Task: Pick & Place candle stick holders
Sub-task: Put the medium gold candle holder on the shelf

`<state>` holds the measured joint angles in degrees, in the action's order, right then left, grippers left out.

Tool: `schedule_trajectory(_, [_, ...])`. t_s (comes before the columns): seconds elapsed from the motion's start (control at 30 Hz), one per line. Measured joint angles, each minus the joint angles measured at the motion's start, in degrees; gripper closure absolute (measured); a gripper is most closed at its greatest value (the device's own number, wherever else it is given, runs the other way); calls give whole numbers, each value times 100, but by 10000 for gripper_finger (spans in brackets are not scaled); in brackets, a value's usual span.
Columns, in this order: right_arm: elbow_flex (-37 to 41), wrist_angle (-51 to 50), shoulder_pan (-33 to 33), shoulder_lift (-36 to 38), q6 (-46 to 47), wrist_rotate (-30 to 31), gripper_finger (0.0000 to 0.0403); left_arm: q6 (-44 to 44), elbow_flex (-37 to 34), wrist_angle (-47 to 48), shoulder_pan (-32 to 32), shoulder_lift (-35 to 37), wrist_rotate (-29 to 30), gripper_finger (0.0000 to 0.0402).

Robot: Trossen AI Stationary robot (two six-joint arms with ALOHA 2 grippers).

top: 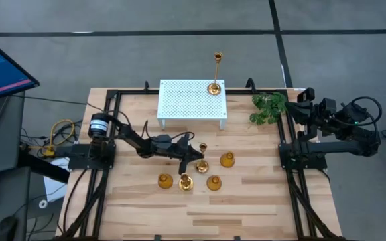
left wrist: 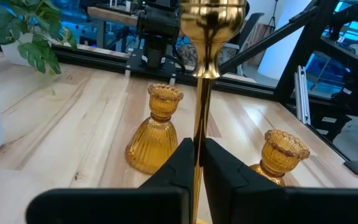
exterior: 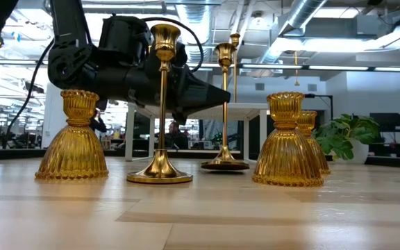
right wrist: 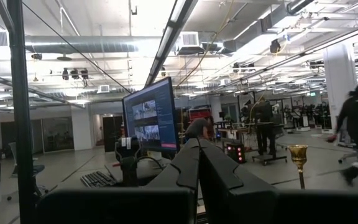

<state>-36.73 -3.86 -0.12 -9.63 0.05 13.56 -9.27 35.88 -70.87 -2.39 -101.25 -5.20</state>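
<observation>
The left gripper (left wrist: 199, 163) was clamped on the thin stem of a candlestick (left wrist: 202, 93); two squat holders (left wrist: 154, 130) stood just beyond its fingers; a crooked lift might swing the base into them; the right gripper (right wrist: 199, 163) waited pinched together, far aside.

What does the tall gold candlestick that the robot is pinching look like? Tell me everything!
The candlestick is shiny gold, like polished metal. It has a cup on top, a thin straight stem and a round flat base. It is held upright just above the wooden table, in the middle of the group of other gold holders. The left gripper is shut on its stem, with the dark fingers pressing from both sides. No other holder appears to touch it.
</observation>
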Motion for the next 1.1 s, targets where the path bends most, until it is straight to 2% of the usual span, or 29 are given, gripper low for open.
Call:
schedule_trajectory(0.3, [0, -2, -2, 0, -4, 0, 403, 1, -7, 29, 129, 219, 5, 388])
schedule_trajectory(0.7, [2, -6, -2, 0, -67, 2, 403, 297, -7, 980, 276, 1283, 63, 387])
schedule_trajectory(1.1, [2, -2, -1, 0, -67, 2, 403, 439, -7, 1264, 307, 1838, 349, 385])
